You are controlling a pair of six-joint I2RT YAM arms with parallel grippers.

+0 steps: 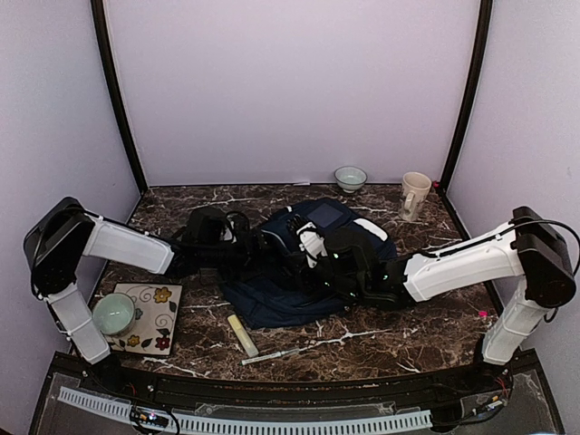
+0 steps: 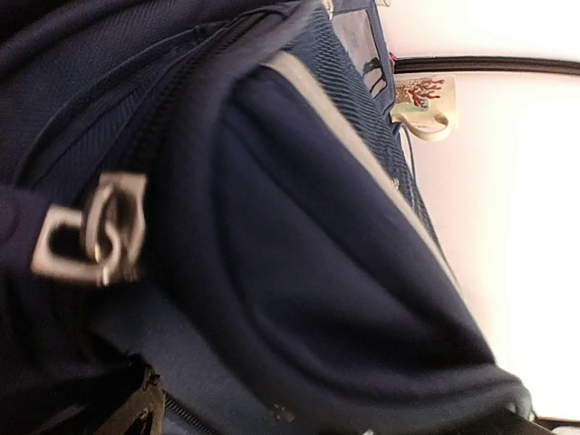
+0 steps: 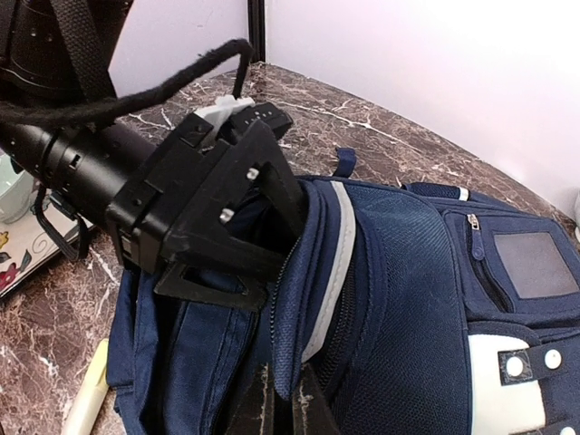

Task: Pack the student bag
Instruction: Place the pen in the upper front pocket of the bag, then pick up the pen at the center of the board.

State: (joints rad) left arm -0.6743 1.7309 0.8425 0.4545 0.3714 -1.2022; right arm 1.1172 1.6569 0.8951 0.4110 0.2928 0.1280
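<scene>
At mid-surface (image 1: 426,326), the student bag (image 1: 308,272) lies between both arms, long axis running near to far. The right tool (image 3: 283,403) is clenched on its opening edge (image 3: 288,308). The left tool (image 3: 272,258), jaws spread and holding nothing, sits just left of that edge.

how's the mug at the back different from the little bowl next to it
The mug is tall, cream, with a handle; the bowl is low, wide, pale green, handleless. The mug stands right of the bowl and slightly nearer. Both sit upright on the table beyond the student bag.
</scene>
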